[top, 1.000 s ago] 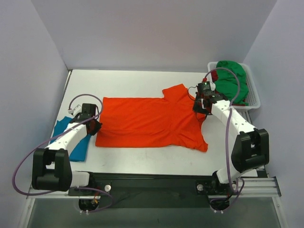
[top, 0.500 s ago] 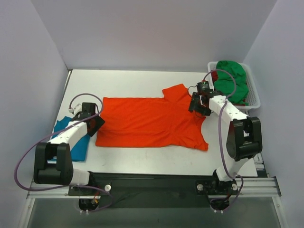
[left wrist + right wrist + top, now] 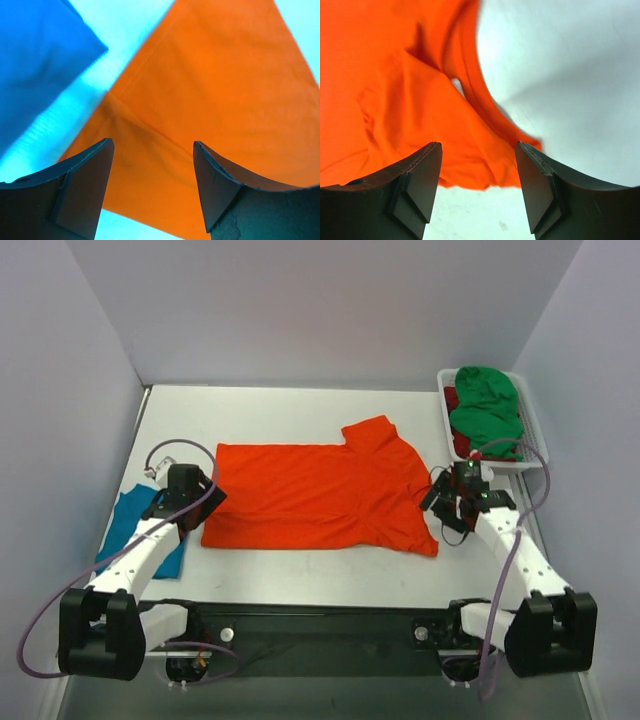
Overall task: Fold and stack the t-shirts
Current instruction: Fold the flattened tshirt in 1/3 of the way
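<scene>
A bright orange t-shirt (image 3: 320,495) lies spread flat on the white table, one sleeve pointing toward the back. My left gripper (image 3: 203,500) is at its left edge, open, with the orange cloth (image 3: 215,90) lying under and beyond the jaws (image 3: 151,144). My right gripper (image 3: 438,502) hovers open at the shirt's right side, over a rumpled sleeve edge (image 3: 395,100) with nothing between the fingers (image 3: 478,145). A folded teal blue t-shirt (image 3: 125,525) lies at the far left, partly under the left arm, and also shows in the left wrist view (image 3: 35,60). A green t-shirt (image 3: 485,410) and a dark red one (image 3: 453,400) fill the basket.
The white slatted basket (image 3: 535,445) stands at the back right, close behind the right arm. Purple cables loop from both wrists. Grey walls enclose the table on three sides. Bare white table (image 3: 290,415) lies behind the orange shirt and along the near edge.
Both grippers have opened above the orange shirt. The right arm drew back from the sleeve near the basket toward the shirt's lower right edge.
</scene>
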### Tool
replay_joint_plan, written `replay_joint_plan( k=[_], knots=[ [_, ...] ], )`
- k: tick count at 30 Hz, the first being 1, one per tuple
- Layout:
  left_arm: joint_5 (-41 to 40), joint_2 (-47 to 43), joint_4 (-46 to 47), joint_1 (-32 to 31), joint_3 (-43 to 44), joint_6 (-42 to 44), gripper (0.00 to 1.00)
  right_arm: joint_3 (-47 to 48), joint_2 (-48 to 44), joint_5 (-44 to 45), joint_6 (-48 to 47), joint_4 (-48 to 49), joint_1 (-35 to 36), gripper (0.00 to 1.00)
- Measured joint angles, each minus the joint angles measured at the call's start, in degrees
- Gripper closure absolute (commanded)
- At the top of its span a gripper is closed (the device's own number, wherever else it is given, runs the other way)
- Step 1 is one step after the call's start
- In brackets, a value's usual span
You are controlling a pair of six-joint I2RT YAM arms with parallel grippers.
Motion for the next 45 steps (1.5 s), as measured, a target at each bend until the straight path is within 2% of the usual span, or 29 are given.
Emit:
replay_joint_plan(
  k=[7, 8, 11, 17, 25, 28, 32, 38, 42, 45],
  knots=[
    [1.60, -0.46, 2.27, -4.42, -5.01, 0.22, 0.25, -17.00, -19.93, -2.43, 8.46, -1.79, -1.55, 0.46],
    [1.68, -0.26, 2.62, -4.79, -5.33, 0.24, 0.25, -18.64, -21.77, -2.60, 9.40, -1.86, -1.66, 0.51],
    [1.81, 0.79, 3.61, -5.81, -5.73, 0.26, 0.25, -22.56, -24.85, -3.19, 12.20, -2.12, -1.99, 0.57],
    [1.95, 2.89, 5.75, -7.08, -5.99, 0.28, 0.25, -26.75, -25.38, -3.17, 15.63, -2.10, -2.01, 0.58],
    [1.95, 5.79, 7.10, -7.96, -6.12, 0.28, 0.25, -27.45, -23.30, -2.19, 16.70, 0.44, -2.25, 0.59],
    [1.92, 6.08, 7.43, -8.26, -6.51, 0.28, 0.25, -27.36, -21.59, -0.98, 16.06, 1.75, -2.29, 0.81],
    [1.90, 6.45, 7.52, -8.46, -6.82, 0.31, 0.25, -25.24, -19.28, 0.44, 14.38, 1.95, -2.64, 0.92],
    [1.70, 6.71, 7.61, -8.50, -6.86, 0.31, 0.25, -18.12, -17.70, 3.54, 9.97, -0.63, -3.48, 0.92],
    [1.70, 6.71, 7.58, -8.55, -6.86, 0.31, 0.25, -16.81, -18.40, 4.55, 8.11, -2.60, -4.26, 0.91],
    [1.73, 6.58, 7.41, -8.76, -6.86, 0.31, 0.24, -16.81, -18.93, 4.44, 7.74, -4.31, -5.31, 0.86]
  ],
)
